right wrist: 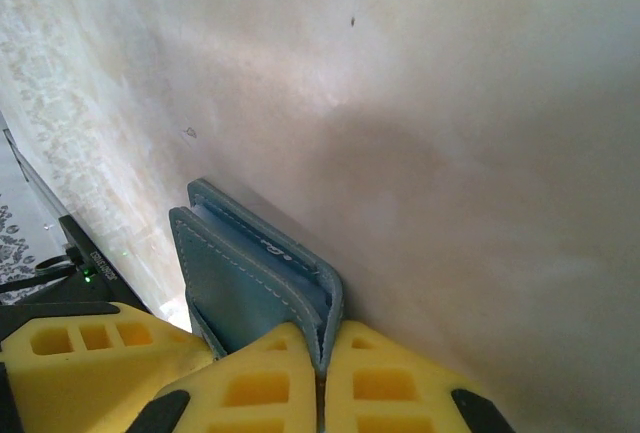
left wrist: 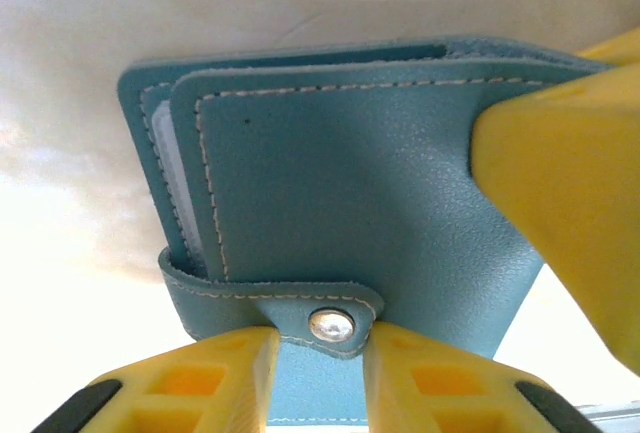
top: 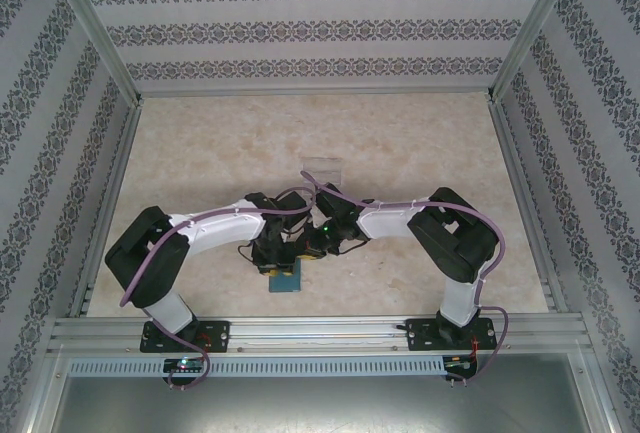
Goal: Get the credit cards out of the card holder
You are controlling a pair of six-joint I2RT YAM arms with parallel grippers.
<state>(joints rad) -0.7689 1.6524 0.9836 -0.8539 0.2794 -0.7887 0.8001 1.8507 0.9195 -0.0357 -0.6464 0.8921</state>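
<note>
The teal card holder [left wrist: 340, 183] is closed, its snap tab [left wrist: 330, 325] fastened over the front cover. My left gripper [left wrist: 320, 363] has its jaws a narrow strip apart just under the tab, with teal leather filling the gap. The right gripper [right wrist: 322, 348] is shut on a corner of the card holder [right wrist: 240, 283], pinching both covers; one of its fingers [left wrist: 565, 193] shows in the left wrist view. From above, both grippers [top: 275, 253] [top: 308, 246] meet over the card holder [top: 285, 281] near the table's front. The credit cards are hidden inside.
A clear plastic box [top: 322, 165] stands on the beige table [top: 420, 143] behind the grippers. Patterned walls enclose the table at the left, right and back. A metal rail [top: 320, 331] runs along the near edge.
</note>
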